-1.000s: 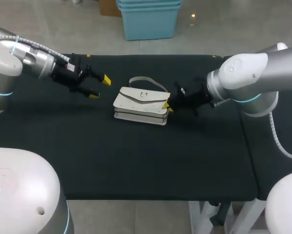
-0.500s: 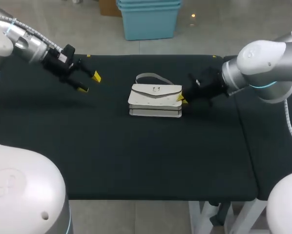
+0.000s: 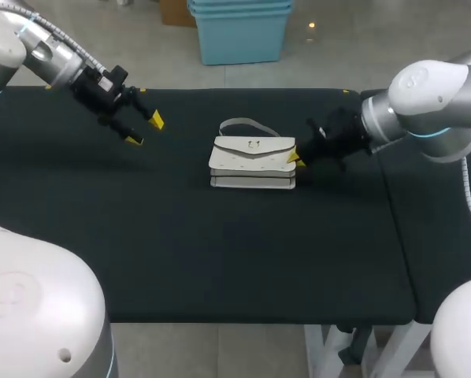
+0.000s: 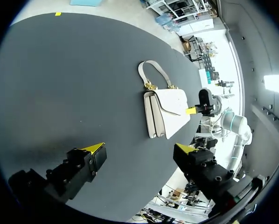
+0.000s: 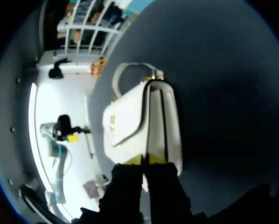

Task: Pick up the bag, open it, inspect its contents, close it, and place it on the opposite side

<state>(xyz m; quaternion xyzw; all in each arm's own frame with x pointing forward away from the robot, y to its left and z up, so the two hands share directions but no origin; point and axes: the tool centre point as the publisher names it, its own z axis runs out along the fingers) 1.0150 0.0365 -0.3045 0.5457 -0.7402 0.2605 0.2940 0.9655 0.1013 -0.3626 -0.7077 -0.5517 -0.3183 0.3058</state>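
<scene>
The bag [image 3: 252, 162] lies flat near the middle of the table [image 3: 220, 260]. Our right gripper [image 3: 296, 160] has its tips almost together, pinching the bag's end, probably to lift it. Our left gripper [image 3: 143, 130] hangs spread open, well apart.

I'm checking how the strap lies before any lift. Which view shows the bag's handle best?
The left wrist view: the handle shows as a whole loop beside the bag, nothing covering it. The head view shows it small, behind the bag. The right wrist view shows it at the bag's far end, partly against glare.
</scene>
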